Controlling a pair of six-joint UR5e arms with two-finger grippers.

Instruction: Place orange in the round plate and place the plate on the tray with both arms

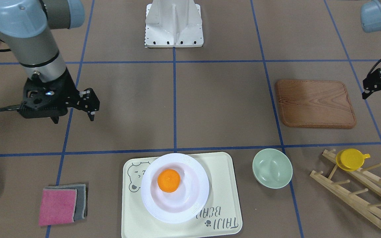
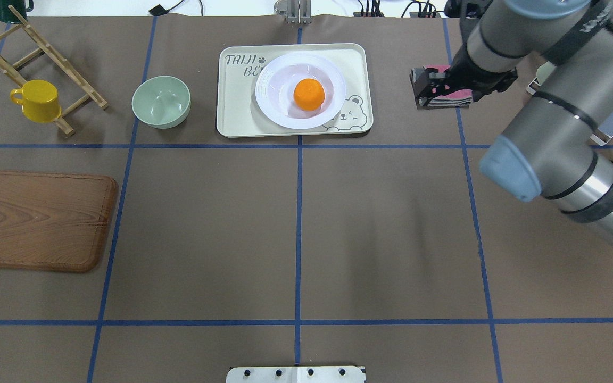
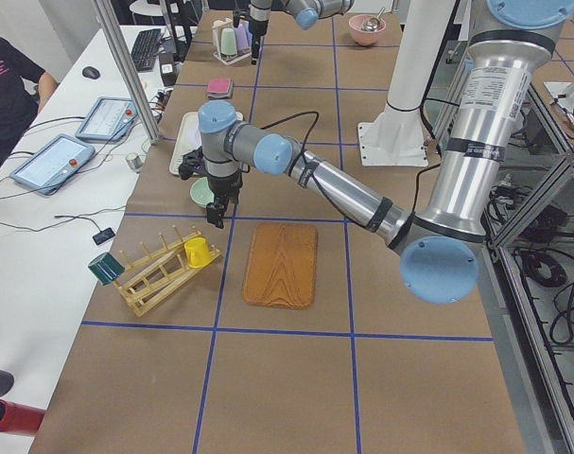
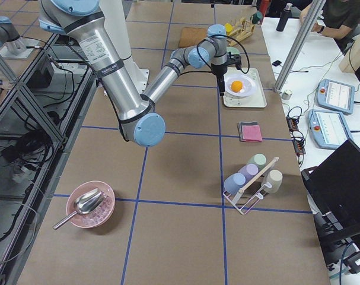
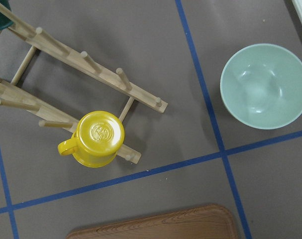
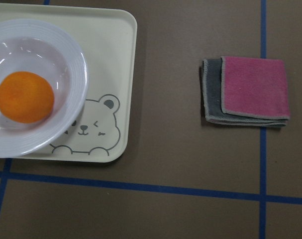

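The orange lies in the well of the white round plate, and the plate rests on the cream bear-face tray. The right wrist view shows the same orange, plate and tray. My right gripper hangs above the table away from the tray, fingers apart and holding nothing; in the overhead view this gripper is over the folded cloth. My left gripper is at the view's edge past the wooden board, open and holding nothing.
A pale green bowl sits beside the tray. A wooden rack holds a yellow cup. The brown wooden board and a folded pink and grey cloth lie on the table. The robot's base stands at the back.
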